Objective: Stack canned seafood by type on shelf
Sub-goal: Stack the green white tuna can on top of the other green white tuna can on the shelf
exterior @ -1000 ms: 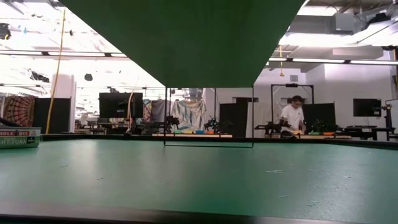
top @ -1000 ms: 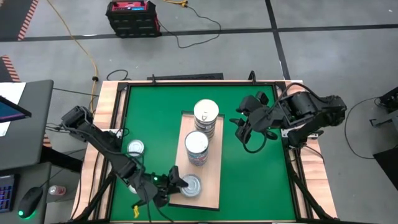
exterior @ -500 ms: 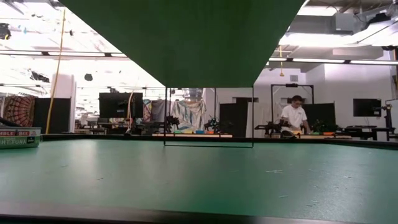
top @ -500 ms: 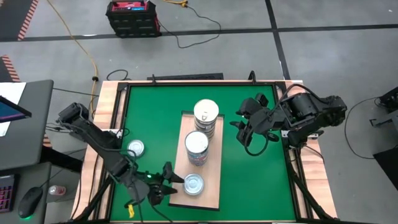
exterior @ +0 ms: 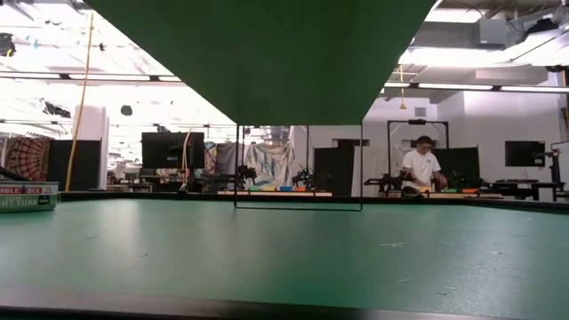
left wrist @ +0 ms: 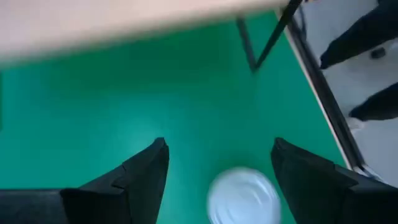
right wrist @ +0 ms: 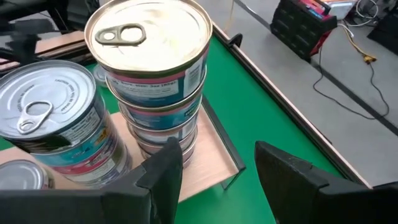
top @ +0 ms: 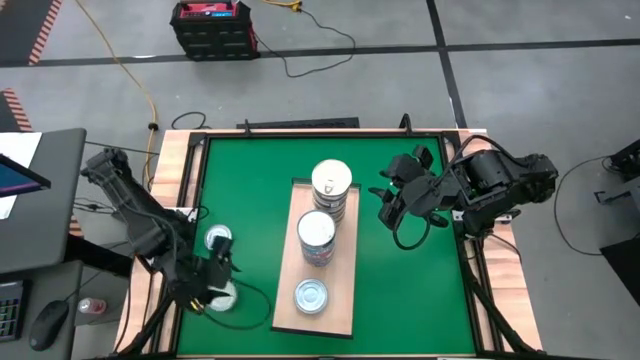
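Note:
The pale wooden shelf [top: 342,300] lies along the middle of the green mat. On it stand a gold-topped stack of cans [top: 331,185] [right wrist: 149,37] at the far end, a silver-topped stack [top: 316,235] [right wrist: 43,112] in the middle and a single can [top: 311,296] near the near end. Two more silver cans [top: 217,238] [top: 224,298] stand on the mat at the left. My left gripper [top: 219,280] [left wrist: 219,143] hangs open over the nearer one [left wrist: 242,196], touching nothing. My right gripper [top: 386,205] [right wrist: 216,149] hovers open to the right of the stacks, with nothing between its fingers.
The wooden table rim [top: 170,200] frames the mat, with bare mat [top: 420,290] to the right of the shelf. A black box [top: 212,28] and cables lie on the floor beyond the far edge. A person [exterior: 418,169] works in the room behind.
My left gripper has opened, let go of the single can at the shelf's near end, drawn back toward the table's left edge and rolled its wrist. It now hangs over a can on the mat. The single can stays on the shelf.

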